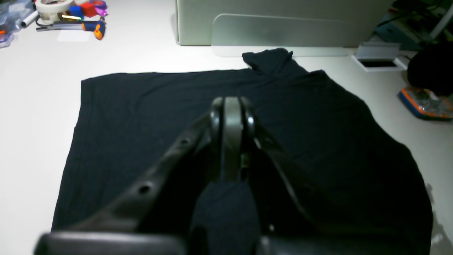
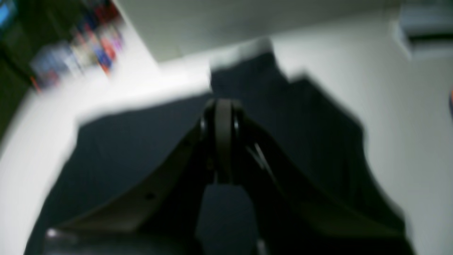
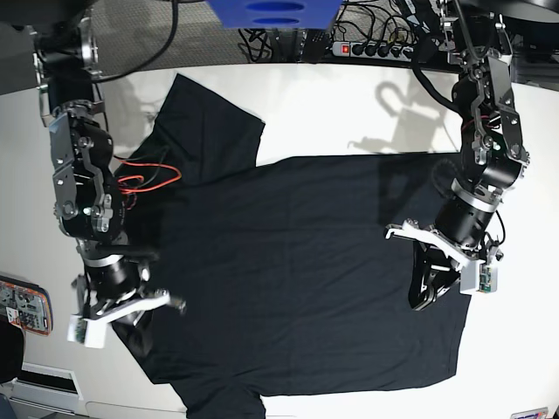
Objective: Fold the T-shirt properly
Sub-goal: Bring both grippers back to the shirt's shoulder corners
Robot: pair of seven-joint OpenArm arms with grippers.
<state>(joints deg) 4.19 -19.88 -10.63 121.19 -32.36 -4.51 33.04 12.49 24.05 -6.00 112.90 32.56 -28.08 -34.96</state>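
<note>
The black T-shirt [image 3: 288, 262] lies spread flat on the white table, one sleeve [image 3: 210, 131] at the top edge and another [image 3: 223, 401] at the bottom edge. My left gripper [image 3: 419, 299] hovers over the shirt's right part; in the left wrist view the gripper [image 1: 231, 106] has its fingers pressed together above the flat cloth [image 1: 141, 117], with a sleeve [image 1: 272, 60] beyond it. My right gripper [image 3: 175, 305] is at the shirt's left edge. The right wrist view is blurred; the gripper [image 2: 223, 117] looks shut over the shirt [image 2: 124, 148]. No cloth shows lifted.
Red wires [image 3: 140, 175] stick out from the right arm above the shirt. A tape roll [image 1: 53, 7], a screwdriver [image 1: 93, 28], a grey box [image 1: 283, 21] and an orange tray [image 1: 424, 102] stand around the shirt. A power strip [image 3: 367, 48] sits at the back.
</note>
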